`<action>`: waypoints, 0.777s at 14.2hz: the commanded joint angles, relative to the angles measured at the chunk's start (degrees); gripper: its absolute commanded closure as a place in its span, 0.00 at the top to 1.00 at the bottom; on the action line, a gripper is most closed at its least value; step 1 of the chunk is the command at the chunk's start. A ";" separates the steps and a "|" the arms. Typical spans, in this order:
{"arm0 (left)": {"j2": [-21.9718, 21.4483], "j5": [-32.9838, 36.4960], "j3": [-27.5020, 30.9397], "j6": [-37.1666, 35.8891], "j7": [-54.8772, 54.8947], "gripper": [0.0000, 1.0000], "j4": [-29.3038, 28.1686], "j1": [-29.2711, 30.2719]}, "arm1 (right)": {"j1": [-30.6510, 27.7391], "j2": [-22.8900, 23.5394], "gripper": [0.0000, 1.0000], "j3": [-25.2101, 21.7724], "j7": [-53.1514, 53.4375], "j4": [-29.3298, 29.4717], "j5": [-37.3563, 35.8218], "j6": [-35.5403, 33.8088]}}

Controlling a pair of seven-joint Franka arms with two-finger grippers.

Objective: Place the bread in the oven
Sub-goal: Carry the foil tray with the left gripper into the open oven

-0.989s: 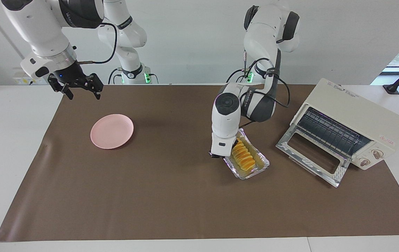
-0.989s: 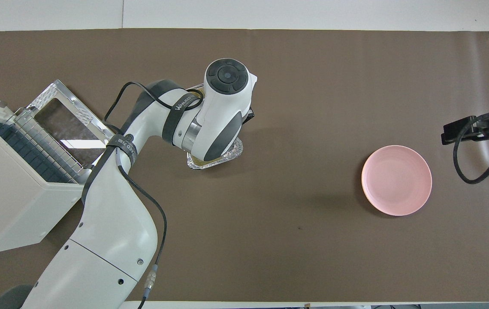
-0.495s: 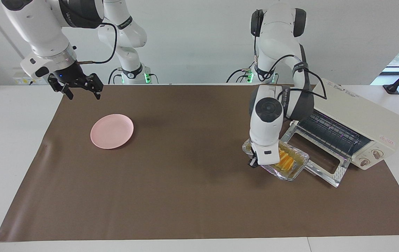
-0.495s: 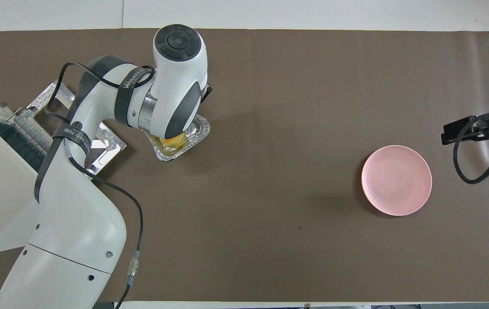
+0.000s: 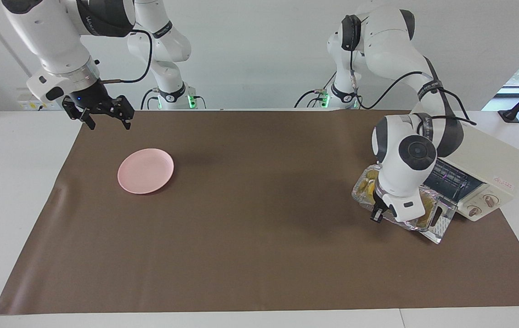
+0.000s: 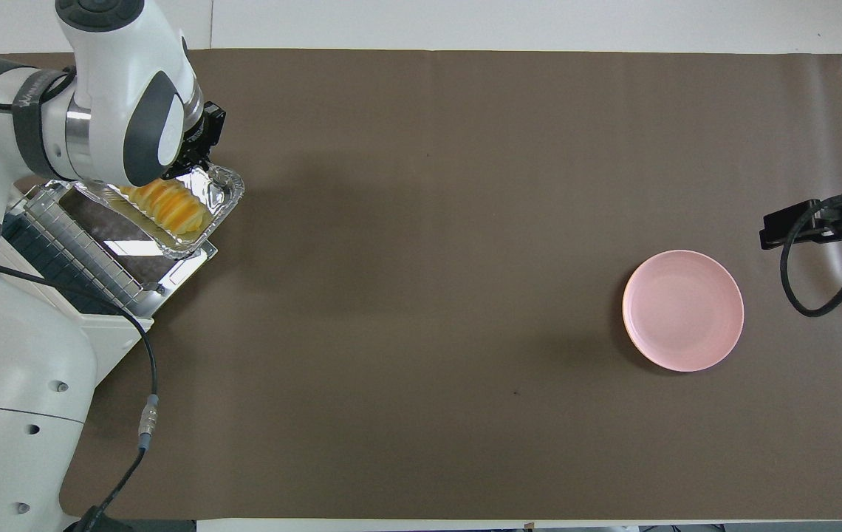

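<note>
My left gripper (image 5: 381, 213) is clamped on the rim of the crinkled foil tray (image 6: 225, 193), carrying it in the air over the oven's lowered glass door (image 6: 129, 247). The bread (image 6: 166, 209), a ridged golden loaf, lies in that tray, not yet on the wire rack (image 6: 70, 247). The cream oven (image 5: 478, 157) sits at the left arm's end of the table, with 2 knobs (image 5: 482, 205) on its front and a small red label I cannot read. On the left arm's wrist band I see lettering, but it is too small to make out. A brown mat (image 5: 250, 237) covers the white table (image 5: 9, 191); a plain pale wall stands at the robots' end. My right gripper (image 5: 104, 116) waits, fingers apart, above the mat's edge near the pink plate (image 5: 145, 170).
</note>
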 commanded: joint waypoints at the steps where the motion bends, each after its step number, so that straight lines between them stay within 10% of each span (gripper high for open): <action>1: -0.33 -1.55 -0.84 -2.05 1.49 0.00 0.56 2.78 | -0.86 -0.89 1.00 0.66 -1.46 -0.73 -0.51 -0.23; 11: -2.87 -3.48 -0.40 -7.95 11.78 0.00 0.20 7.53 | -0.86 -0.89 1.00 0.66 -1.46 -0.73 -0.51 -0.23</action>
